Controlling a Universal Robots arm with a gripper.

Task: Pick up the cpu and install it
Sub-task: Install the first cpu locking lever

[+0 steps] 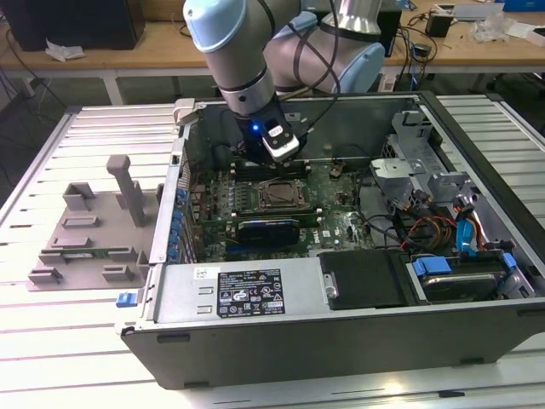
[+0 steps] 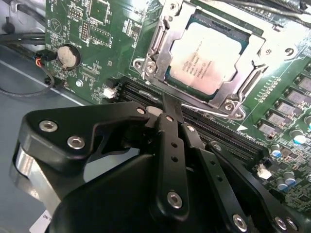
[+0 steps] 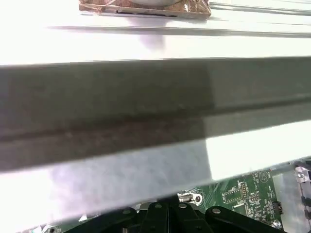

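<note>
Cpu (image 2: 206, 56) seated in socket frame (image 2: 160, 36) on motherboard (image 2: 97, 34), silvery top exposed, load plate down. End effector (image 2: 172, 114) just beside socket's edge, fingers (image 2: 170, 145) pressed together, holding nothing. Computer case (image 1: 341, 341) lies open on desk (image 1: 51, 324).

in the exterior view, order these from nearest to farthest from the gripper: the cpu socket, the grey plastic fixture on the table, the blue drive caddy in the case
1. The cpu socket: on the motherboard, just below the gripper in the picture.
2. The grey plastic fixture: outside the case, on the table toward the exterior view's left.
3. The blue drive caddy: inside the case, near its front corner on the exterior view's right; not much farther than the fixture.
</note>
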